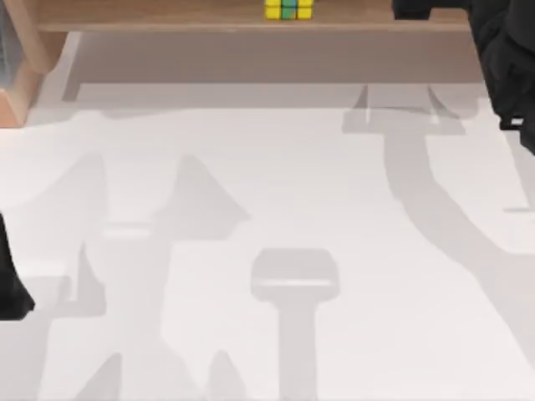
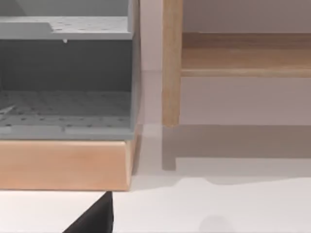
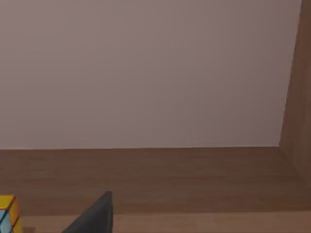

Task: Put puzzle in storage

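One puzzle on the wooden shelf; both hands' grip state unclear.

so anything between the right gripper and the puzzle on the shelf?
Nothing visible. The puzzle sits on the wooden shelf at the table's far edge. The right arm is at the shelf's right end, with bare shelf board between them. The left arm is parked at the left edge.

The puzzle, a small cube of yellow and green squares, sits upright on the wooden shelf at the table's far edge.
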{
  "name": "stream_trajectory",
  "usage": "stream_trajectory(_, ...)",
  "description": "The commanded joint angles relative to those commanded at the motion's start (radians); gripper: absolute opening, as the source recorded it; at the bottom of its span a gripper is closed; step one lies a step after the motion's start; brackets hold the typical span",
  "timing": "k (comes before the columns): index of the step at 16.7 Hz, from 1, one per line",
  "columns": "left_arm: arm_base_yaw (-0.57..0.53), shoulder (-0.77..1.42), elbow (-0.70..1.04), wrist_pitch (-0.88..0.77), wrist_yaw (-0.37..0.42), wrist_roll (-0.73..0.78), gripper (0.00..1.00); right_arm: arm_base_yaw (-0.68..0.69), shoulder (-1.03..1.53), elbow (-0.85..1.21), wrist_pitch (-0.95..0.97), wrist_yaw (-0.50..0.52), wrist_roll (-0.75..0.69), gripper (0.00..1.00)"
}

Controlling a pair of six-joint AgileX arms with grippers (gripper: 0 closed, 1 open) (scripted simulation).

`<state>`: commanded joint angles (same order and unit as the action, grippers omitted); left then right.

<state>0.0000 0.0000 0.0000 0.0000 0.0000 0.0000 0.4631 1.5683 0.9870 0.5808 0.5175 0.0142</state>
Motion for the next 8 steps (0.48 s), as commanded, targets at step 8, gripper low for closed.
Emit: stream_trajectory(8, 0.000, 0.000, 0.000, 0.000, 0.000, 0.000, 1.00, 0.206, 0.655, 0.399, 0.234, 0.193, 0.003, 1.00)
